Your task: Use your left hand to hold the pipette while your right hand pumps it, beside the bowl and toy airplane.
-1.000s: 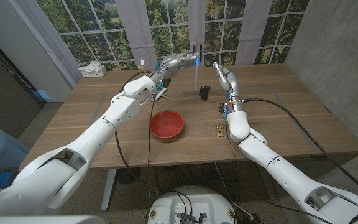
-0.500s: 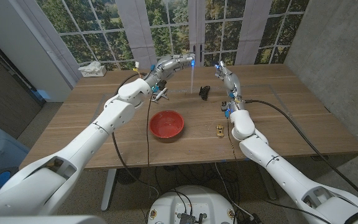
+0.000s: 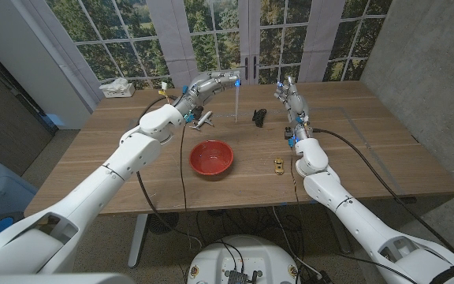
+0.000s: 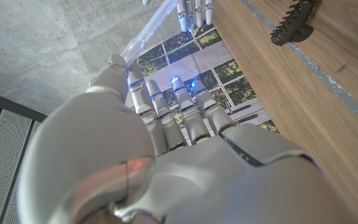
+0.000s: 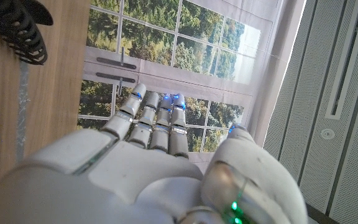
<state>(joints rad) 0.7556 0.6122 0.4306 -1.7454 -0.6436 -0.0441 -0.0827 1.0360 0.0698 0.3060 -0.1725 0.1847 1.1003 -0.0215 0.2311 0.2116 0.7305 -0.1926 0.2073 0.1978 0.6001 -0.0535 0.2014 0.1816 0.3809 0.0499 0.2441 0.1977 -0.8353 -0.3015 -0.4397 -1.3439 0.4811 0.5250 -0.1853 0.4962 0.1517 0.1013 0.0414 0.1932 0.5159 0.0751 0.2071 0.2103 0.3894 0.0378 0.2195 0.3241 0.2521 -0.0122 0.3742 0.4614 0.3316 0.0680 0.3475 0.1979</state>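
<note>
My left hand (image 3: 217, 80) pinches the pipette (image 3: 236, 101) upright, hanging below it beyond the bowl (image 3: 211, 158) and toy airplane (image 3: 201, 121), while my right hand (image 3: 287, 91), fingers together, empty, sits well apart, so it must reach across to pump.

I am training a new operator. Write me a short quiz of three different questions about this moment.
1. True or false: the left hand holds the pipette up above the table.
2. The right hand is: A) pressing the pipette top, B) apart from the pipette, holding nothing, C) resting in the bowl.
3. Fill in: the toy airplane lies on the robot's ____ side of the bowl.

Key: 1 true; 2 B; 3 left.
</note>
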